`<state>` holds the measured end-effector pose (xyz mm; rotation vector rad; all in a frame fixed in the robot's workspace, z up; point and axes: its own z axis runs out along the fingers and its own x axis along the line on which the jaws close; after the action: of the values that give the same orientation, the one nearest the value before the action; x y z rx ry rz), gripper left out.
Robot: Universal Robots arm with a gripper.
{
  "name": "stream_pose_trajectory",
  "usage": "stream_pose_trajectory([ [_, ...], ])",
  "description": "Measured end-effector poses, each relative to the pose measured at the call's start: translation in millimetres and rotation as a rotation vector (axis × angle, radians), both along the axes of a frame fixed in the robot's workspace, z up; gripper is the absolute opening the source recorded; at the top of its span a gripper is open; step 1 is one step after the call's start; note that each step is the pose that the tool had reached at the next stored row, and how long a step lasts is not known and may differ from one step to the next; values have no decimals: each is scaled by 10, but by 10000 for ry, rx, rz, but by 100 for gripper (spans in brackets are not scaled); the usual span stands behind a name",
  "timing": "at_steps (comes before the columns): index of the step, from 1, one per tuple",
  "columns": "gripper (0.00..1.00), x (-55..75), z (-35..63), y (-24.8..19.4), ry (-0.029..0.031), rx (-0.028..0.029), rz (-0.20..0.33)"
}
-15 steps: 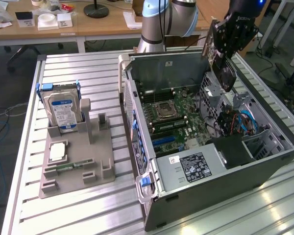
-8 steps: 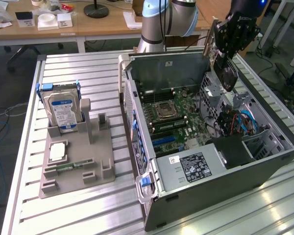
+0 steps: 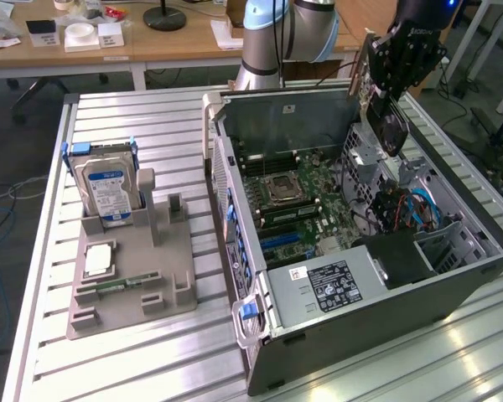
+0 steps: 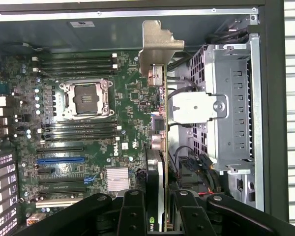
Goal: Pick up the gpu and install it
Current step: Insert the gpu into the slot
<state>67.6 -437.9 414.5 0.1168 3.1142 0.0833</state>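
Black gpu (image 4: 159,140) — silver bracket (image 4: 157,44), green motherboard (image 4: 123,98), blue-labelled hard drive (image 3: 109,188)

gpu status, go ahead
Gripper shut on gpu. Gpu held edge-on over the open case, not in a slot. Drive cage and cables just below it.

Slatted metal surface (image 3: 151,117) takes up most of the frame, with its ribs running roughly left to right. Two things sit directly on it. Grey moulded holder (image 3: 163,260), centre left, flat on the slats. Open computer case (image 3: 402,306), centre to right, lying on its side with the open face up. Holder and case are just beside each other, narrow gap between, not touching.
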Motion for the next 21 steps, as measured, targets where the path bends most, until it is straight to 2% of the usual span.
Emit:
stream_pose_trajectory([
  [13,27,0,0,0,-1,0,69],
  [17,27,0,0,0,0,0,425],
  [21,27,0,-2,0,0,-1,1011],
])
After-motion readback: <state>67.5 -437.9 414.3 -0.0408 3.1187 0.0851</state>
